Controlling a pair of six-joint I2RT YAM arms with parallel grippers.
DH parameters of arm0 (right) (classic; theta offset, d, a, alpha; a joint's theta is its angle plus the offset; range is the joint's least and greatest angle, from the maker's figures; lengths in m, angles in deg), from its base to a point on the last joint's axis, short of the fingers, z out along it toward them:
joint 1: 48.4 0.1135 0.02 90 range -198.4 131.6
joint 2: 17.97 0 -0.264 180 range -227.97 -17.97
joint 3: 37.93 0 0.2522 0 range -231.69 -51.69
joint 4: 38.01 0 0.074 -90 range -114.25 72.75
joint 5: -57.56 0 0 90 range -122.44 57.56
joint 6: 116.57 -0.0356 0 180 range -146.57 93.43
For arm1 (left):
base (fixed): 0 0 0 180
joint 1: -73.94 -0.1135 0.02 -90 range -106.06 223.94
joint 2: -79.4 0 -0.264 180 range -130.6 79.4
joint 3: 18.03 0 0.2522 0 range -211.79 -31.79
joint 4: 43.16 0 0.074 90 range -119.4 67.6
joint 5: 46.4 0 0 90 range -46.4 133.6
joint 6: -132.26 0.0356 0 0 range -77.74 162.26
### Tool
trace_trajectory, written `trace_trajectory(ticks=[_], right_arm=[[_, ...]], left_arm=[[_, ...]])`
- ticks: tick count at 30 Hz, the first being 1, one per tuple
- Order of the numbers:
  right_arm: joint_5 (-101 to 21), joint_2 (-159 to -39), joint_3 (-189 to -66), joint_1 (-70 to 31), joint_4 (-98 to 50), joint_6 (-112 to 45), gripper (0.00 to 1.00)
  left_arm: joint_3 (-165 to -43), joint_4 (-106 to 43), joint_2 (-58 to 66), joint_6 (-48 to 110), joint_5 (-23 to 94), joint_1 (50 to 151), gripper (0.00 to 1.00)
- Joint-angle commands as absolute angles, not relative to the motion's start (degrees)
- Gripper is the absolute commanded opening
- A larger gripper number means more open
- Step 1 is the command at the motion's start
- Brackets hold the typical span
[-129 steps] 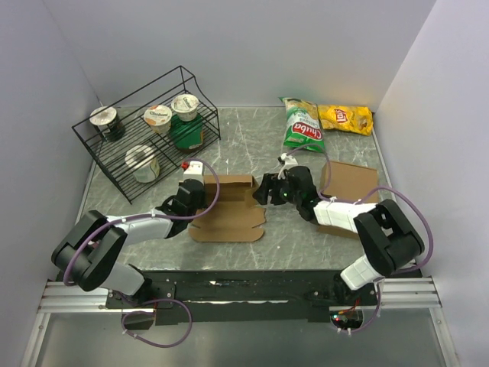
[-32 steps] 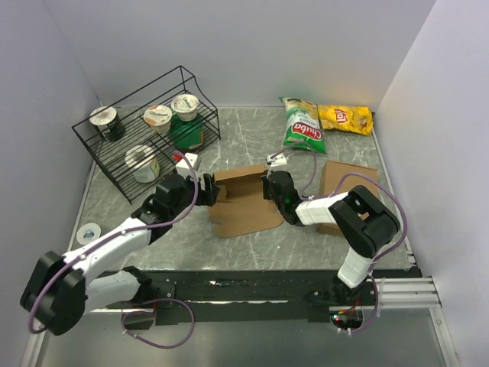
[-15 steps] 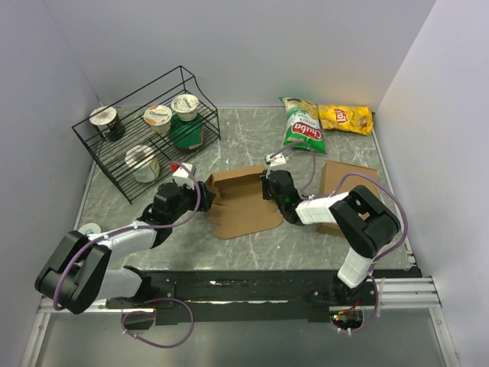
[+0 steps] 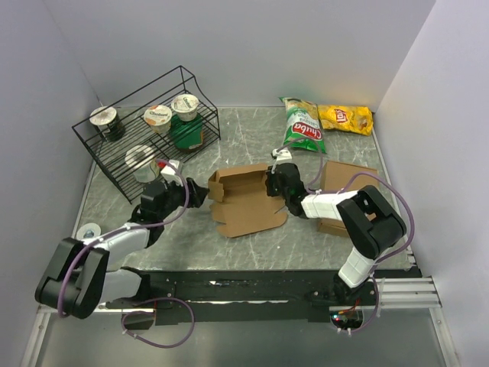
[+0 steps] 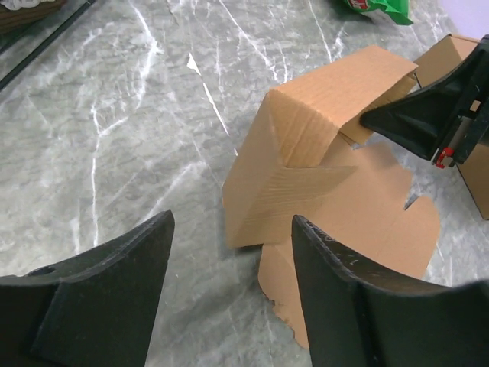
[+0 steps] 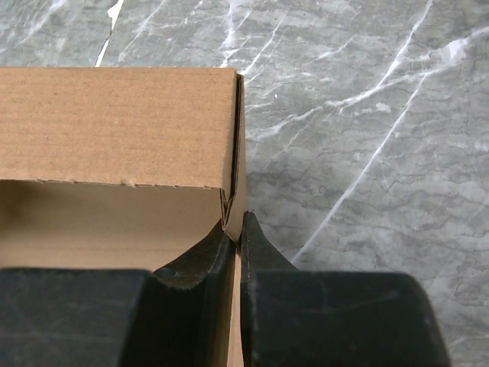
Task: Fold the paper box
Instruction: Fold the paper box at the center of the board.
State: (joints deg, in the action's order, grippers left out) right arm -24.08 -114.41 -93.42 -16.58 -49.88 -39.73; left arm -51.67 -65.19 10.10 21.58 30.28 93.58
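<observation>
The paper box (image 4: 248,206) lies mid-table, partly folded, with its back and left walls raised and its front flap flat. My right gripper (image 4: 273,182) is shut on the box's right wall; in the right wrist view the fingers (image 6: 260,290) pinch the upright cardboard corner of the box (image 6: 114,122). My left gripper (image 4: 200,193) stands open just left of the box, nothing between its fingers. In the left wrist view the box (image 5: 321,145) sits just ahead of the open left gripper (image 5: 231,229), and the right gripper (image 5: 428,118) shows at the box's far side.
A black wire rack (image 4: 114,164) holding yogurt cups stands at the back left. A green chip bag (image 4: 302,126) and a yellow one (image 4: 345,118) lie at the back. A plain cardboard slab (image 4: 348,180) lies to the right. A small tape roll (image 4: 89,229) sits at the left.
My left gripper has opened and risen a little beside the box's left wall. The box has shifted a little to the right and the right gripper has closed on its wall.
</observation>
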Motion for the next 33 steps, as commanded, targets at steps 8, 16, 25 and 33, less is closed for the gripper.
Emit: trace_trajectory(ticks=[8, 16, 25, 33], right_arm=[[-27.8, -113.6, -94.8, -18.5, -44.7, -39.2, 0.0], [-27.8, -113.6, -94.9, -18.6, -44.6, -39.7, 0.0], [-27.2, -111.8, -93.3, -17.9, -45.4, -40.2, 0.0], [-26.6, -111.3, -92.6, -16.9, -45.2, -40.5, 0.0]], left_arm=[[-58.1, -77.6, -4.0, 22.3, 14.1, 92.8, 0.44], [-60.8, -80.1, -8.8, 21.8, 17.3, 96.8, 0.29], [-62.2, -74.8, -9.0, 20.6, 43.4, 102.5, 0.32], [-64.0, -76.6, -11.3, 21.5, 46.2, 103.8, 0.43]])
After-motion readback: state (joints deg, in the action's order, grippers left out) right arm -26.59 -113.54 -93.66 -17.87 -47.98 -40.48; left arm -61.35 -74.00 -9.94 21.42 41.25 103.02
